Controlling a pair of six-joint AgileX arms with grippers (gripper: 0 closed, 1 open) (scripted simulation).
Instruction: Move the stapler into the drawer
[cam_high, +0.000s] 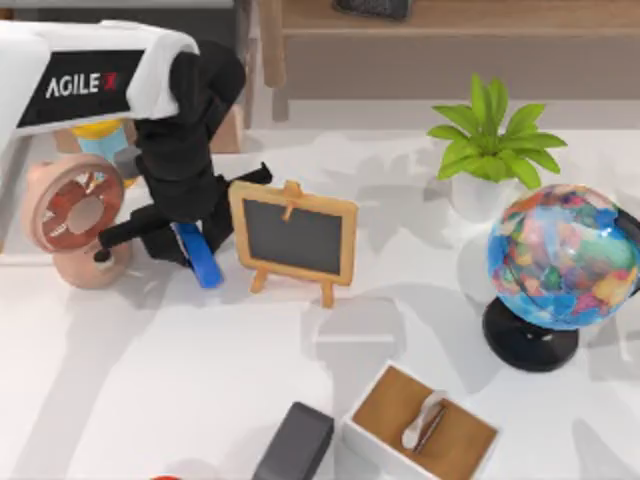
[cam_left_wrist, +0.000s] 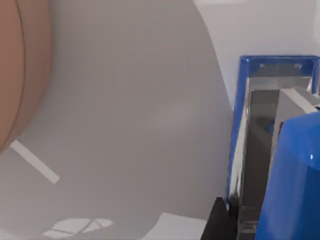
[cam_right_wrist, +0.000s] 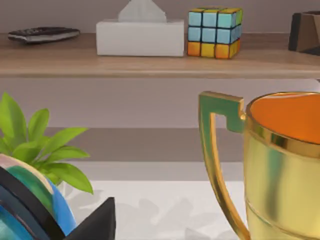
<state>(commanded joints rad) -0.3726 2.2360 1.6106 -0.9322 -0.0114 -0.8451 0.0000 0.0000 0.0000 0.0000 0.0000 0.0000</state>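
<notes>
Gripping the small glossy bright blue stapler (cam_high: 200, 256) near the counter's (cam_high: 200, 390) left edge, left hand (cam_high: 185, 240) has yet to carry it drawerward.

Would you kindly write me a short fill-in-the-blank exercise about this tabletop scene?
1. The left gripper is at the glossy ____ stapler.
2. The stapler lies between the pink round fan and the wooden-framed ____.
3. The leafy green plant stands behind the colourful ____.

Answers: blue; chalkboard; globe
</notes>
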